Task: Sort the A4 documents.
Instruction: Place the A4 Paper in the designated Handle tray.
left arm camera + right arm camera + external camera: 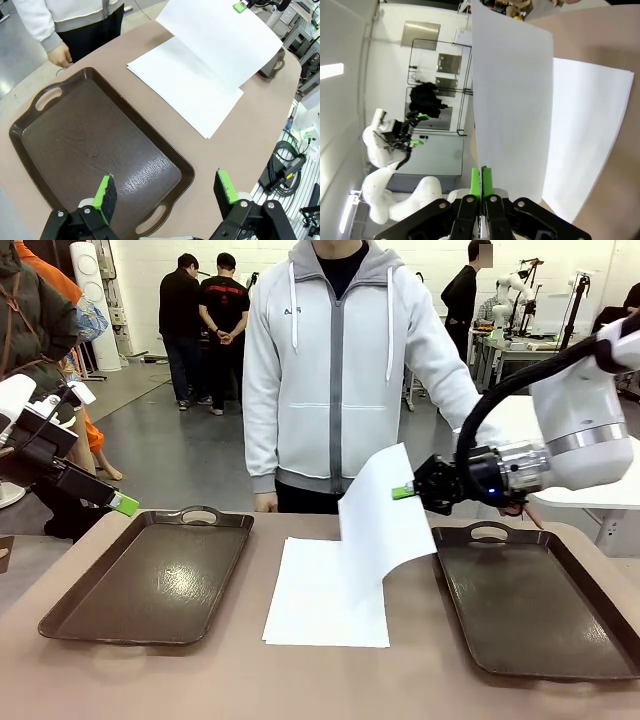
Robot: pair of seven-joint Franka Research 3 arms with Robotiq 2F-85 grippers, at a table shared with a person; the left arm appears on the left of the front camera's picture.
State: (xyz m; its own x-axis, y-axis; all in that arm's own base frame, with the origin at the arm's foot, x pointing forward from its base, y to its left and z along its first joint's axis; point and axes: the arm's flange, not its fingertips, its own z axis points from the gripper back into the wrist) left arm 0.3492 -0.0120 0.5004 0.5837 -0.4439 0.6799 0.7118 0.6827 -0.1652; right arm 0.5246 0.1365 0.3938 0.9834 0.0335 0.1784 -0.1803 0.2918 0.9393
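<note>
The stack of A4 documents [325, 595] lies at the table's [300, 680] near-middle, between the left tray [150, 580] and the right tray [530, 610]. One sheet [385, 510] curls up from the stack, its raised edge pinched in the clenched right gripper [405, 491]. It looks light, floppy and slippery, so an edge grip suits it. The left gripper [167, 190] hangs released by the left tray.

The raised A4 sheet [385, 515] covers all but 1 handle end of the right tray [530, 610] in the left wrist view. In the front view that tray's right side runs off the picture's edge. The person [330, 370] at the far side of the bench [200, 680] is cropped at the neck. How many sheets lie in the flat stack [320, 605] cannot be told.
</note>
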